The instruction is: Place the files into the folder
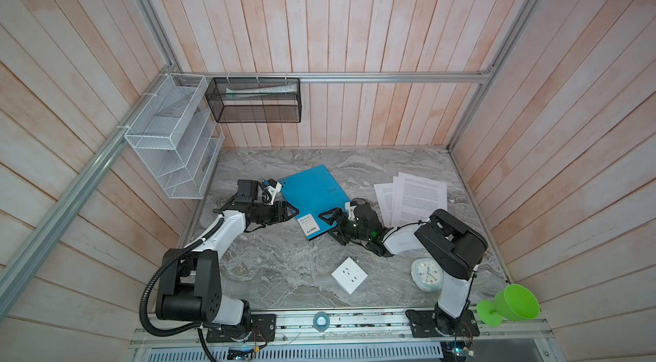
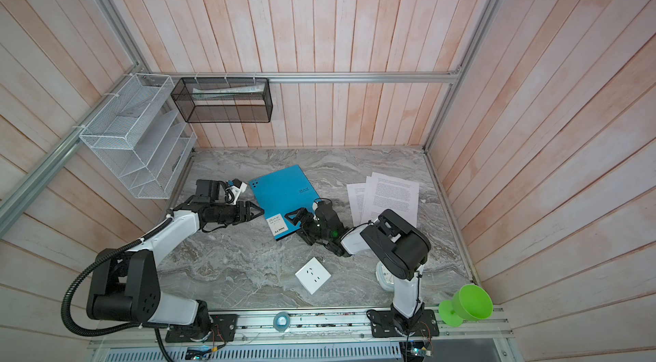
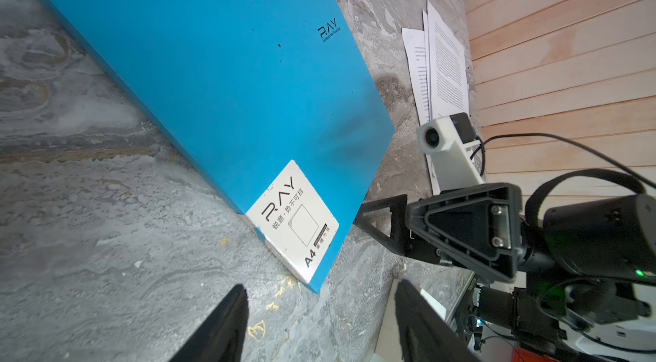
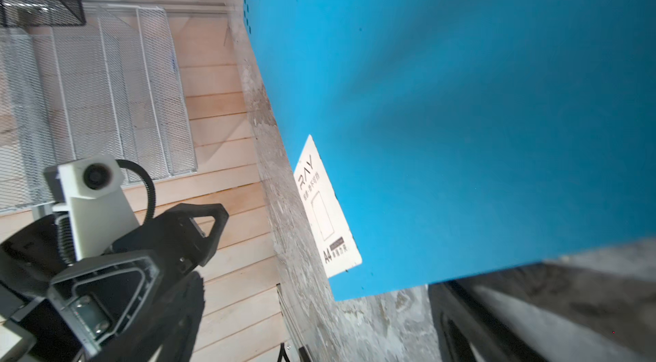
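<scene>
Bright blue flat folder (image 1: pixel 312 197) sits shut between spread, empty left gripper (image 1: pixel 293 209) and right gripper (image 1: pixel 326 224), so prying might just skid it.

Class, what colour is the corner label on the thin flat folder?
The square corner label is white with black lettering; clearest in the left wrist view.

I read "RAY" on the folder (image 3: pixel 213 76) cover; its corner label (image 3: pixel 294 221) bore "RAY" and "A4". Print on the files (image 3: pixel 445 65) was unreadable.
</scene>
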